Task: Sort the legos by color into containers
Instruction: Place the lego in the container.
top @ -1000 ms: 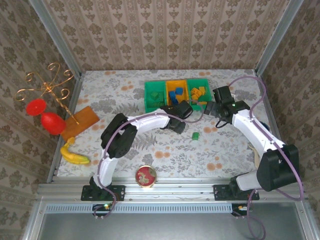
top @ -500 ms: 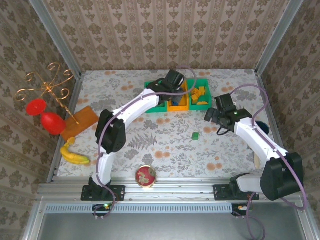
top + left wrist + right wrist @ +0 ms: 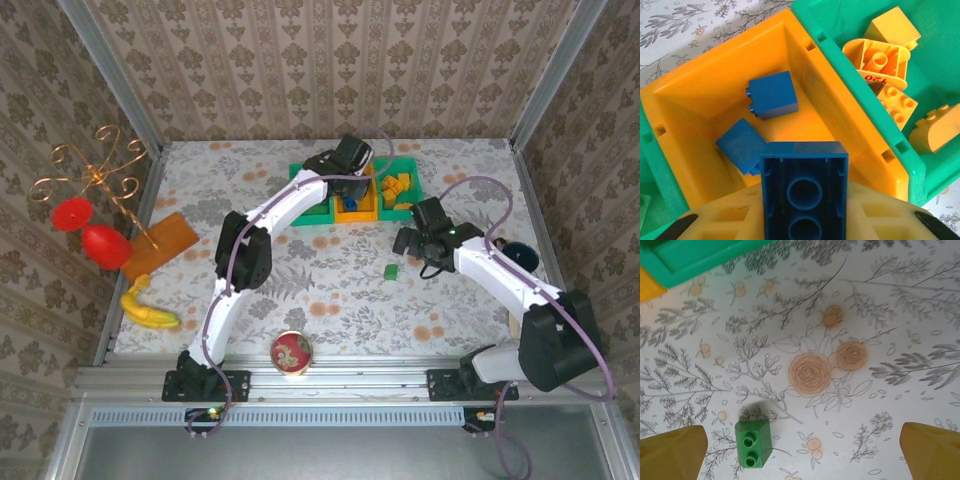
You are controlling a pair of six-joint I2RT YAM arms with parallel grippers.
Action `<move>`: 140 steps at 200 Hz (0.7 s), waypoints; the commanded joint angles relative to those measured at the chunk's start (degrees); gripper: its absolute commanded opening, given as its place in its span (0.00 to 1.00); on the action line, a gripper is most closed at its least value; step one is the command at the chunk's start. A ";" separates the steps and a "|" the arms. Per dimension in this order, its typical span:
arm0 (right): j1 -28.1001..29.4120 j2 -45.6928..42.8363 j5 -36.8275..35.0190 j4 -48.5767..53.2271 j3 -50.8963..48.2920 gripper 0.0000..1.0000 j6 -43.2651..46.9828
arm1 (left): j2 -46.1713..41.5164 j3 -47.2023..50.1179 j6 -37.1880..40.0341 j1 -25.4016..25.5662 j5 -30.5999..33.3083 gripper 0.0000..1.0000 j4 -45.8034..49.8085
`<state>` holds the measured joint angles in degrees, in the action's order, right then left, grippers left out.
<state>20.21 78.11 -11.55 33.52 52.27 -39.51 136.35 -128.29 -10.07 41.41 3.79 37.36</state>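
**Blue brick over orange bin; green brick waits on the table.**

Top external: left gripper (image 3: 350, 186) hangs over the orange bin (image 3: 358, 210); right gripper (image 3: 408, 241) hovers near the green brick (image 3: 391, 271). Left wrist: jaws clamp a blue brick (image 3: 804, 192) above two loose blue bricks (image 3: 772, 95); next move is release. The yellow brick (image 3: 880, 62) has print reading roughly "120". Right wrist: jaws wide, empty; next move is to descend.

1. The orange bin (image 3: 790, 50) is smooth moulded plastic with a soft sheen — the green bin (image 3: 830, 20) touching its side looks the same.
2. Above the orange bin, the blue brick (image 3: 804, 175) is hard, shiny plastic; so are the yellow bricks (image 3: 882, 57) just beside it.
3. The left gripper (image 3: 804, 220) has pale yellow pads (image 3: 715, 222), matt and faintly grainy.
4. The tabletop (image 3: 865, 305) around the orange bin is matt, a flat printed floral covering.
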 commanded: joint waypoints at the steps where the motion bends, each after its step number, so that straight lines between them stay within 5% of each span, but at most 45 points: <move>1: 2.07 1.17 -0.64 -0.08 -0.34 1.00 -2.31 | 1.99 -4.33 0.31 -0.81 -2.38 0.36 2.43; 80: 5.76 5.81 -1.28 0.76 1.69 1.00 -2.86 | 1.04 -5.77 0.05 -1.13 -2.32 0.52 3.42; 140: 7.43 6.71 -0.53 0.89 1.56 0.99 -3.55 | -7.05 2.05 -0.13 -1.11 0.86 0.61 0.88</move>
<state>26.85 83.85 -11.57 33.34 52.53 -41.23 136.46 -129.29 -10.07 40.73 2.96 38.79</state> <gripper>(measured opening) 0.993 0.585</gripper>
